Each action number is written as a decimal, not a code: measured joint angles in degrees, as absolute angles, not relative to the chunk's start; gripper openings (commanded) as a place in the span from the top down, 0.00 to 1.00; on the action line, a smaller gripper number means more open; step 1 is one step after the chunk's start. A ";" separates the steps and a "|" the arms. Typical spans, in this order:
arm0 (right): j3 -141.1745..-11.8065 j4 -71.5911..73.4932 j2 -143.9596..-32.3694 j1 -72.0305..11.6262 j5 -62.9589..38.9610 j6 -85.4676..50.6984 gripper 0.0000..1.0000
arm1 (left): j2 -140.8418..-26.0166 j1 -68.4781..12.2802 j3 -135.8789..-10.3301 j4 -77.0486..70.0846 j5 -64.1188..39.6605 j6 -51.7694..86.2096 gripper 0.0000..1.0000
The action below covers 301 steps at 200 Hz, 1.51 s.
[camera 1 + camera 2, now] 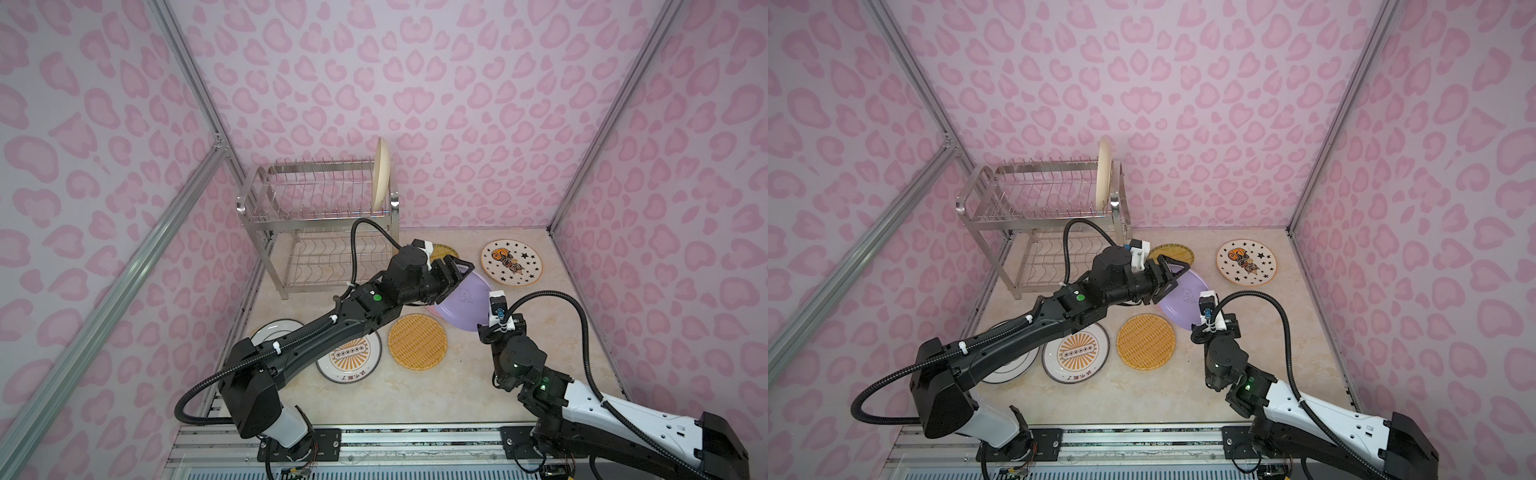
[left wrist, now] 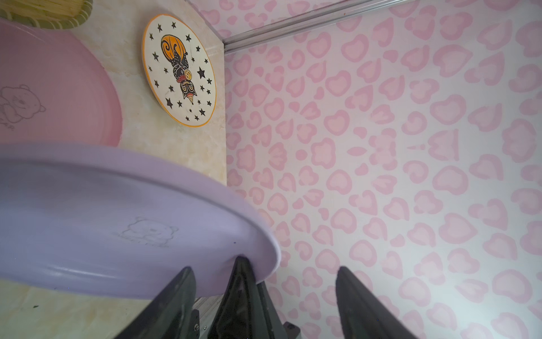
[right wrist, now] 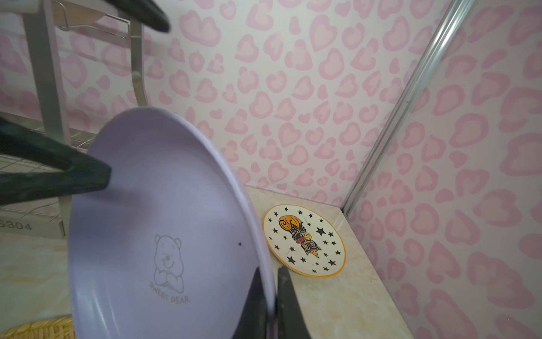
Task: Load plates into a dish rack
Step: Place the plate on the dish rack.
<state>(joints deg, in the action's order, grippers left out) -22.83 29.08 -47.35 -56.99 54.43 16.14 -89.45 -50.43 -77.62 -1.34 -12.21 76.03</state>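
Pink plate (image 2: 58, 88) mostly out of sight under lilac plate (image 2: 117, 220).

Pink heart-blotched wallpaper (image 1: 457, 83) rises beyond the left gripper (image 1: 463, 277). Under it spreads a cream marble-look tabletop (image 1: 415, 399). Well off to its left slants an aluminium frame beam (image 1: 120, 291); behind it runs a metal rail (image 1: 415, 440).

Pictured in the right wrist view: we read "SWEET BEAR" in thin grey capitals under a line-drawn bear on the lilac plate (image 3: 164, 234). The dish rack (image 3: 38, 232) carries "S304" on its lower rail, its start cut off at the picture's edge. The orange sunburst plate (image 1: 349, 357), toward the front left corner of the worktop (image 1: 415, 399), bears rim characters too small for us to read.
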 measured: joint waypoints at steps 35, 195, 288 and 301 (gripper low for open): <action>-21.78 35.31 -48.51 -60.16 55.72 22.50 1.00 | -91.70 -50.52 -79.11 -1.52 -12.56 77.49 0.40; -21.10 45.52 -52.23 -64.20 62.59 34.41 1.00 | -91.85 -50.74 -78.22 -2.63 -13.17 82.83 0.85; -20.93 47.90 -52.03 -67.83 67.53 37.26 0.74 | -92.64 -51.00 -78.63 -4.21 -15.11 86.52 0.97; -21.85 45.87 -51.11 -68.77 66.28 37.23 0.50 | -92.88 -51.13 -78.61 -4.84 -15.22 85.62 0.97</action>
<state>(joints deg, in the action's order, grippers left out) -21.85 45.87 -51.11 -68.77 66.28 37.23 -92.88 -51.13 -78.61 -4.84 -15.22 85.62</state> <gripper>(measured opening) 0.240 0.075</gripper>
